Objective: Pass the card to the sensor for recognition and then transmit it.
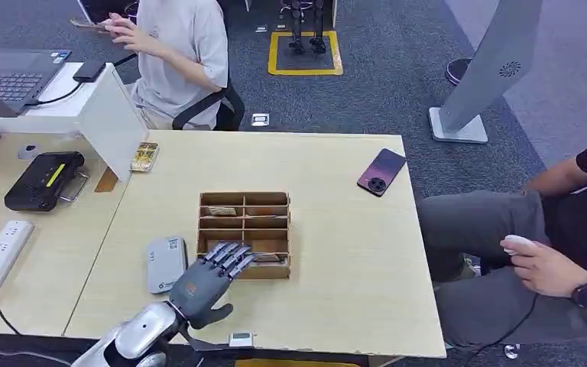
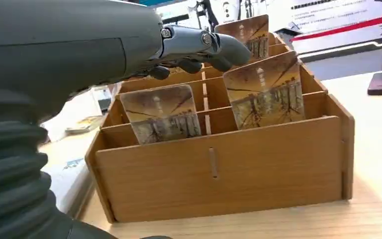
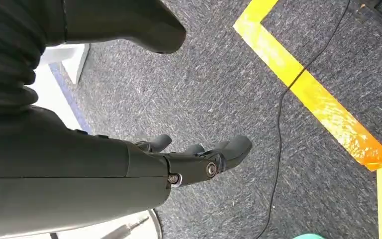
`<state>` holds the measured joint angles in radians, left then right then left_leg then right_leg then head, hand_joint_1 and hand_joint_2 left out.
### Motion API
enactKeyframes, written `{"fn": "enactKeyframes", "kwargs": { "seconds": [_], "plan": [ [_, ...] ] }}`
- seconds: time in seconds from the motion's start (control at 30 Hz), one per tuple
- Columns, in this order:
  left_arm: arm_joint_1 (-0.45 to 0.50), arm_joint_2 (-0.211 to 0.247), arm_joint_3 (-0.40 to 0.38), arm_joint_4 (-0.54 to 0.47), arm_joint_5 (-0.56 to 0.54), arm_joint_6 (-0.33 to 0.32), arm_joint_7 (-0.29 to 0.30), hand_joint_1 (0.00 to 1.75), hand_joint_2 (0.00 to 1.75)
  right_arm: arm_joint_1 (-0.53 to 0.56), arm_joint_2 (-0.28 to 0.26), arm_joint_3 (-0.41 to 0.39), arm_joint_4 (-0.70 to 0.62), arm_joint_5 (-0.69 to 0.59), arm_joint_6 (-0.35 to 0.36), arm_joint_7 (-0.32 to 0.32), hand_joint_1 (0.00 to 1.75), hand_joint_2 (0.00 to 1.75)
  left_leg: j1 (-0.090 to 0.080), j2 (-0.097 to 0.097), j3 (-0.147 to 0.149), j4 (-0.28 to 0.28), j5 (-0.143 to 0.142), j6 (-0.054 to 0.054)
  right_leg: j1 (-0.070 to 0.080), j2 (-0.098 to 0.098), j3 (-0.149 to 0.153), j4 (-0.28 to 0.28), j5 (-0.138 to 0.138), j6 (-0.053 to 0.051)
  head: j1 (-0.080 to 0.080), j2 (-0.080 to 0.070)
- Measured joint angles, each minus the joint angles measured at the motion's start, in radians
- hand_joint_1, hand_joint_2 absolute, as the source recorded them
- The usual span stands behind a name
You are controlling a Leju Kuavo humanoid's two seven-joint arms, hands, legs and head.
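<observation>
Cards (image 2: 163,113) stand upright in the wooden organizer (image 1: 244,233) at table centre. Left hand (image 1: 208,279) hovers over its 7 o'clock corner, fingers spread, apparently holding nothing. Grey sensor (image 1: 165,263) lies at the organizer's 9 o'clock. Right hand (image 3: 179,164) hangs above carpet, fingers loosely apart.

— What does the camera at your right wrist see?

— My right hand (image 3: 199,162), reaching in from the left edge toward the middle of the frame. Its fingers (image 3: 236,147) are loosely curled and apart, with nothing in them.

— And behind it?

— Grey carpet (image 3: 219,84). A yellow tape line (image 3: 311,92) runs from the top centre down to the right edge. A thin black cable (image 3: 278,129) crosses that tape and trails to the bottom of the frame.
</observation>
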<state>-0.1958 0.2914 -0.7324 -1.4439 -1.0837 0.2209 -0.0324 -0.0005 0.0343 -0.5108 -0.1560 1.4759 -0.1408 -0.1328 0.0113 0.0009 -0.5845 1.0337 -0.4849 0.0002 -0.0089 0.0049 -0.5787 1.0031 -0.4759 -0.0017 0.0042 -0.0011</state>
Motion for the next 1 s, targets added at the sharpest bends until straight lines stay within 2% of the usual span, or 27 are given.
{"fn": "enactKeyframes", "kwargs": {
  "seconds": [0.27,0.7,1.0],
  "plan": [
    [-0.003,-0.039,0.04,0.0,0.049,0.006,0.0,0.0,1.75,0.0,0.0,0.0,0.0,0.0,0.0,0.001,0.0,1.75,0.0,0.0,0.0,0.0,0.0,0.0,0.0,0.0,0.0,0.0,0.0,0.0,0.0,0.0],
    [-0.003,-0.049,0.058,0.0,0.053,0.012,0.0,0.0,1.75,0.0,0.0,0.0,0.0,0.0,-0.002,-0.004,0.0,1.75,0.0,0.0,0.0,0.0,0.0,0.0,0.0,0.0,0.0,0.0,0.0,0.0,0.0,0.0],
    [-0.005,-0.05,0.108,0.0,0.085,0.022,-0.002,0.0,1.75,0.0,0.0,0.0,0.0,0.0,-0.002,-0.005,0.0,1.75,0.0,0.0,0.0,0.0,0.0,0.0,0.0,0.0,0.0,0.0,0.0,0.0,0.0,0.0]
  ]
}}
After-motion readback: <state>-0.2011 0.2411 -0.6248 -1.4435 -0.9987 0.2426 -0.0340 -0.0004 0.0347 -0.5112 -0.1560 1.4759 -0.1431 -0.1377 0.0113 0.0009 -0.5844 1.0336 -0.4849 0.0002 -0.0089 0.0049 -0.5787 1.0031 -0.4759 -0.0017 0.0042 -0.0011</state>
